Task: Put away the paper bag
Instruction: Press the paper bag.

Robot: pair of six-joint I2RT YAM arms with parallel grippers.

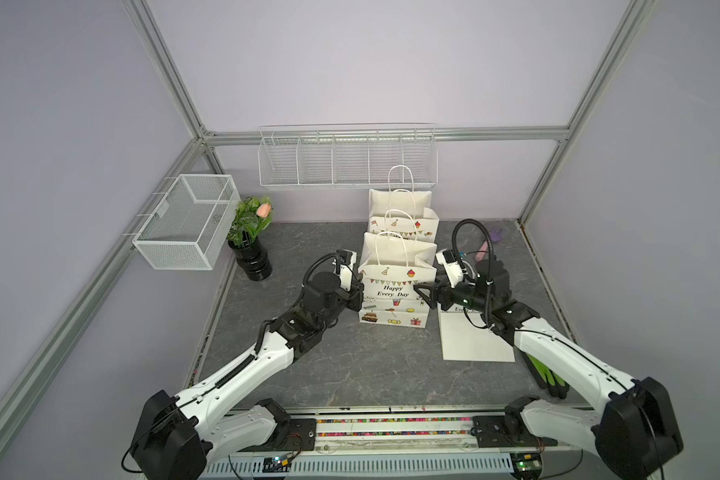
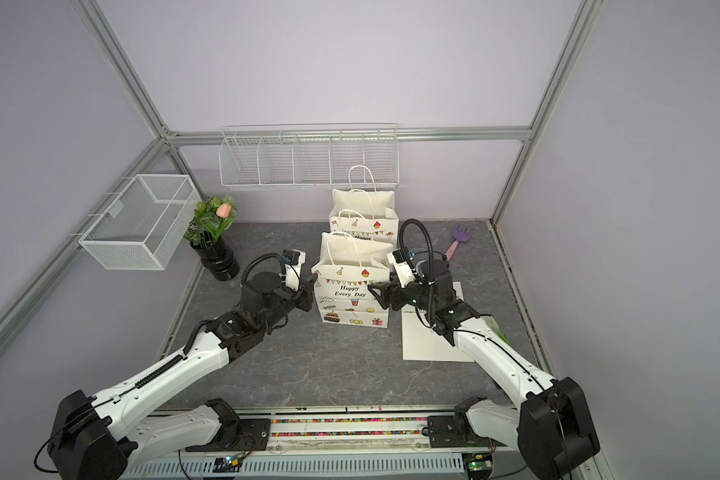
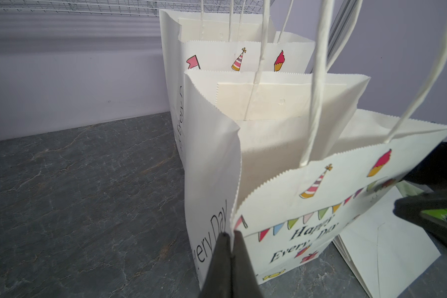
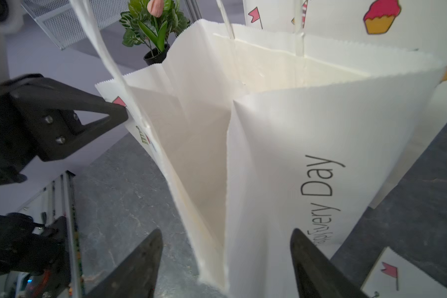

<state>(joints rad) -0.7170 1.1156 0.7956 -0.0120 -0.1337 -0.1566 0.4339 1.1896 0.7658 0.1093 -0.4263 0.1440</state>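
The front paper bag (image 1: 391,297) (image 2: 352,297) stands upright and open on the grey table, white with "Happy Every Day" printed on it. My left gripper (image 3: 231,234) (image 1: 358,291) is shut on the top edge of its left front corner. At the opposite corner my right gripper (image 4: 225,232) (image 1: 422,293) stands open. Its jaws straddle the bag's folded side edge (image 4: 229,180) without touching it. Both twisted handles (image 3: 318,85) stand up.
One more printed bag stands behind the front one. A flat bag (image 1: 474,343) lies under my right arm. A wire rack (image 1: 346,160) hangs on the back wall and a mesh basket (image 1: 184,226) on the left. A potted plant (image 1: 252,245) and a toy rake (image 2: 458,241) are nearby.
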